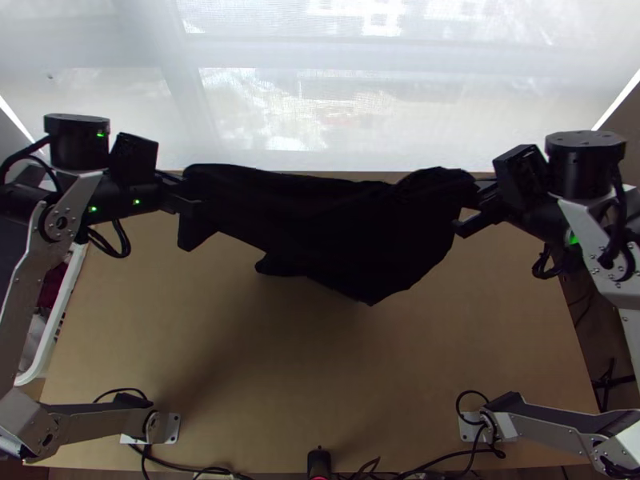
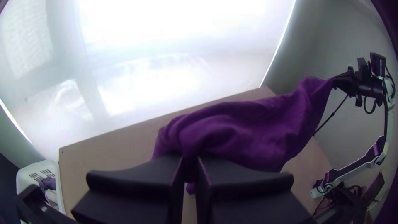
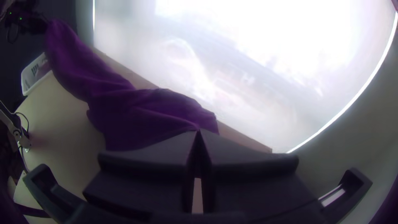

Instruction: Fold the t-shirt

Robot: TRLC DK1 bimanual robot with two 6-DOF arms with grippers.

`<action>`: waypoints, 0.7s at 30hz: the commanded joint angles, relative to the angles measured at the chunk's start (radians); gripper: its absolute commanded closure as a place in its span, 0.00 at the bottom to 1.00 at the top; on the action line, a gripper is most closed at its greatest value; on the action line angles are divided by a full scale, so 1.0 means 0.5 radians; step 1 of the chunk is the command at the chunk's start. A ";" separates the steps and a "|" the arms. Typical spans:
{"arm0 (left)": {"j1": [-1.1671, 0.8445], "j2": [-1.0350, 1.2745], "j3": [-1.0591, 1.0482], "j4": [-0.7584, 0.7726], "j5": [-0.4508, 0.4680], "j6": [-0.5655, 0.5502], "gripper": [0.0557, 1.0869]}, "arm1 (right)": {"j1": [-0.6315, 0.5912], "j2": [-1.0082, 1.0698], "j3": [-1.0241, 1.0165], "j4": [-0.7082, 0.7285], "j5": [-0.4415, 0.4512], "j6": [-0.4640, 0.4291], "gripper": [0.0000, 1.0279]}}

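Observation:
The t-shirt (image 1: 328,228), black in the top view and purple in the wrist views (image 2: 248,128) (image 3: 137,112), hangs bunched and stretched between both grippers above the table's far part. My left gripper (image 1: 190,210) is at its left end; in the left wrist view the left gripper (image 2: 190,166) is shut on a gathered bit of cloth. At the cloth's right end is my right gripper (image 1: 474,204); in the right wrist view the right gripper (image 3: 198,135) has its fingertips together on the fabric. A lower corner droops toward the middle of the table.
The wooden table (image 1: 264,376) lies below, with a bright window behind its far edge. A white basket (image 2: 39,176) holding cloth stands beyond the table's left edge. Cables (image 1: 432,464) run along the near edge, around a small black device (image 1: 318,462).

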 commanded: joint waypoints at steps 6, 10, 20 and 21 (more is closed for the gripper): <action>0.071 -0.177 0.444 0.299 -0.100 0.039 0.92 | 0.019 -0.058 0.467 0.219 0.037 -0.009 0.97; 0.071 -0.196 0.683 0.305 -0.204 0.064 0.92 | 0.059 -0.128 0.477 0.369 0.077 -0.073 0.97; 0.052 -0.389 0.591 0.066 -0.201 0.260 0.92 | 0.236 -0.159 0.698 0.400 0.092 -0.147 0.98; 0.049 -0.408 0.560 0.038 -0.201 0.260 0.92 | 0.249 -0.168 0.710 0.394 0.095 -0.150 0.97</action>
